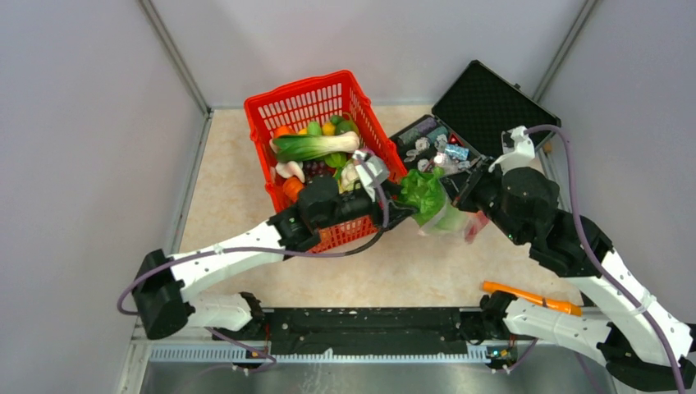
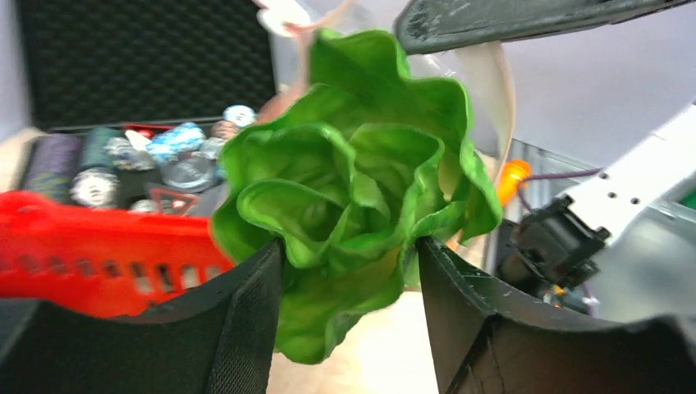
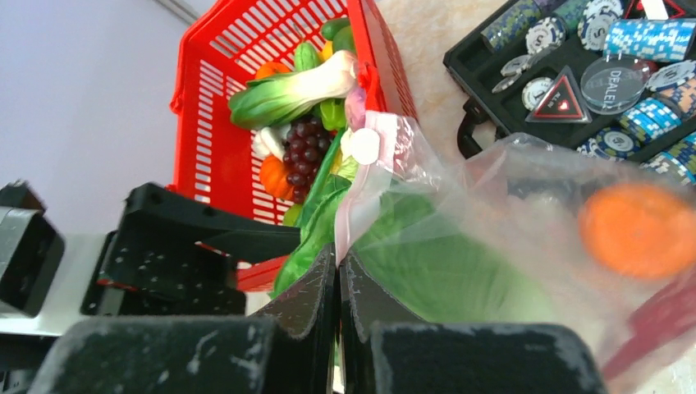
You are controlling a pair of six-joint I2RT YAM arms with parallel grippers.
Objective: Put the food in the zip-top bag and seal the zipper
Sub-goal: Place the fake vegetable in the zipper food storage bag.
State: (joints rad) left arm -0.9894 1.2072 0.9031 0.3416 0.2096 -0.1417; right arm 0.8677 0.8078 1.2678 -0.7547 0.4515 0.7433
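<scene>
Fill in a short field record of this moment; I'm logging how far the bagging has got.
left gripper: fingers either side of the lettuce; grip unclear
right gripper: shut on the zip-top bag at its edge
lettuce: partly inside the bag's mouth
inside bag: an orange round
zipper: unsealed
red basket: toy food inside
black case: open, poker chips inside

White-and-black left arm (image 1: 238, 246) reaches forward, left gripper (image 2: 349, 246) with jaws apart around green leafy plastic lettuce (image 2: 353, 164), perhaps pressing it. Right arm (image 1: 574, 246) bends inward, right gripper (image 3: 339, 258) pinching the clear soft zip-top bag (image 3: 492, 189).
</scene>
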